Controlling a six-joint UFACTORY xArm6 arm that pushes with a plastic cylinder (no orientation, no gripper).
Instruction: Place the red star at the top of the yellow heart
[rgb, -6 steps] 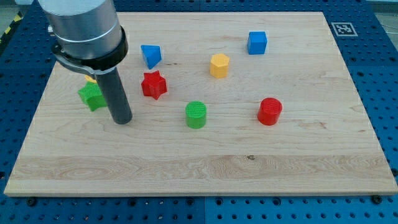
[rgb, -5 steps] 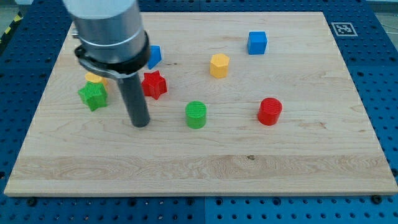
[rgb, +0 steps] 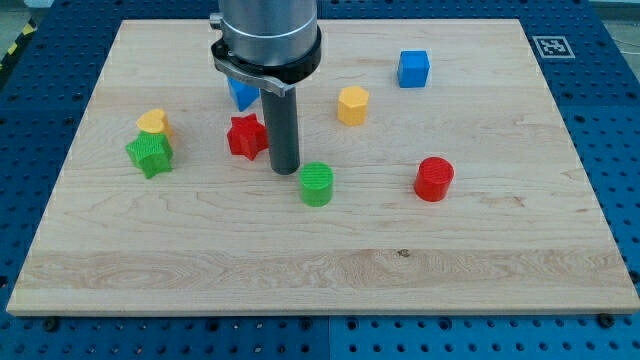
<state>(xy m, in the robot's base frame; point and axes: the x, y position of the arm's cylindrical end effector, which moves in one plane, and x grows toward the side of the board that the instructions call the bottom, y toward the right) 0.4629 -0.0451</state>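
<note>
The red star (rgb: 245, 136) lies left of the board's middle. The yellow heart (rgb: 153, 122) sits further to the view's left, touching the upper edge of a green star (rgb: 149, 154). My tip (rgb: 286, 168) rests on the board just right of the red star and slightly below it, close to its right side, and just up-left of a green cylinder (rgb: 316, 184). The rod rises from the tip and partly hides a blue block (rgb: 240, 93) above the red star.
A yellow hexagonal block (rgb: 352, 104) and a blue cube (rgb: 413, 68) lie toward the view's top right. A red cylinder (rgb: 434, 179) sits right of centre. The wooden board (rgb: 330, 270) ends at a blue perforated table.
My tip has slid to the view's right, from between the green star and red star, passing below the red star to its right side. The blocks have not moved.
</note>
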